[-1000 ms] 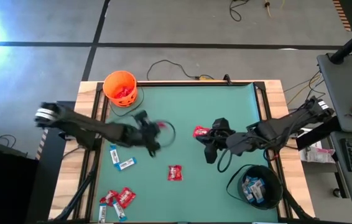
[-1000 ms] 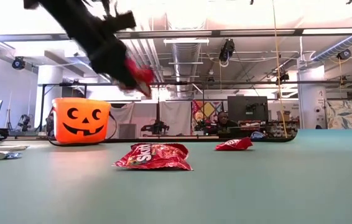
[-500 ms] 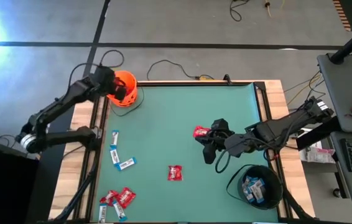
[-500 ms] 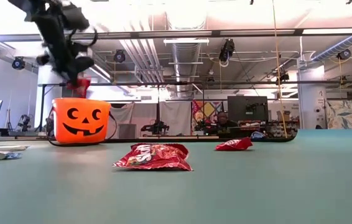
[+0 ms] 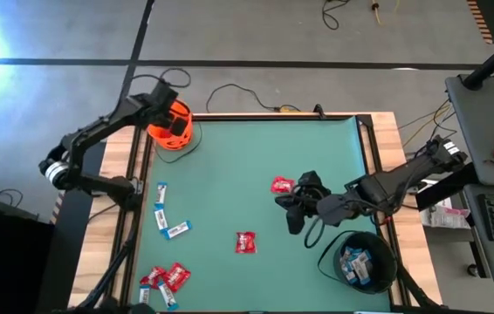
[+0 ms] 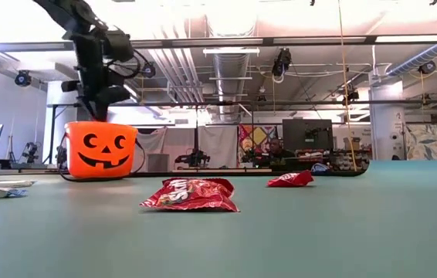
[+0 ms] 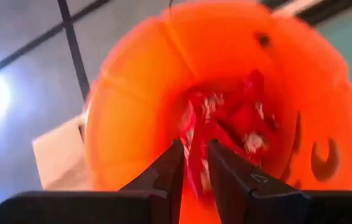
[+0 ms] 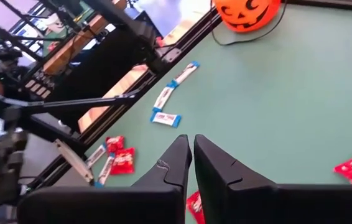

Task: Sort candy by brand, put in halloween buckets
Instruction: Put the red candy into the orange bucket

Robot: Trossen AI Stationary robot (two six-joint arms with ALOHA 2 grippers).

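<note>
A: What has changed in the last second?

B: The left gripper (image 5: 170, 122) has swung from frame centre to the upper left of the high view and now hangs over the orange bucket (image 5: 174, 133). The left wrist view shows its fingers narrowly parted on a red packet (image 7: 194, 168), inside the bucket mouth (image 7: 132, 112). Judgement: drop-off imminent, not yet released.

A: Right side?

B: Right gripper (image 5: 292, 208) has edged slightly downward, right of centre, fingers nearly touching, holding nothing. A red packet (image 5: 281, 185) lies just beside it; another (image 5: 245, 242) lower centre. Black bucket (image 5: 358, 260) at lower right holds blue-and-white bars.

A: Remaining candy?

B: Blue bars (image 5: 175, 230) at left, a mixed heap (image 5: 167, 279) at lower left.

A: Unclear items?

B: The heap is partly cut by the frame edge; count uncertain. In the low view the arm reaches behind the bucket rim (image 6: 101, 123); packet not visible there
</note>
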